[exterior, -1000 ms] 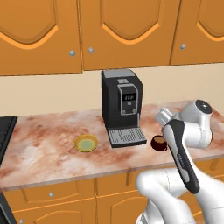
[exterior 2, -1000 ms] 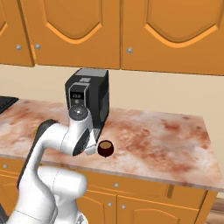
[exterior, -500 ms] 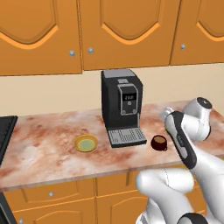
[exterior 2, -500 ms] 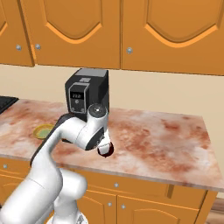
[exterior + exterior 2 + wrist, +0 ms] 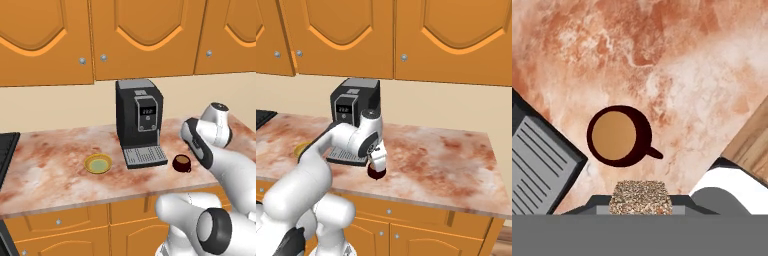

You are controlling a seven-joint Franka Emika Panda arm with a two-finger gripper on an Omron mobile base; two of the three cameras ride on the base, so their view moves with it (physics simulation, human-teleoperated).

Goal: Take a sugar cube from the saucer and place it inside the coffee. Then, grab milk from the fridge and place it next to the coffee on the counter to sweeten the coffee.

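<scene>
The claw (image 5: 641,199) is clamped on the sugar cube (image 5: 641,197) above the coffee (image 5: 614,135), not dropped yet; milk remains

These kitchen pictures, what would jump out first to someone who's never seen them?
The black coffee machine at the middle of the marble counter, with the dark coffee cup just to its right. In the hand view, the gripper is shut on a speckled sugar cube above the coffee. The yellow saucer lies left of the machine.
</scene>
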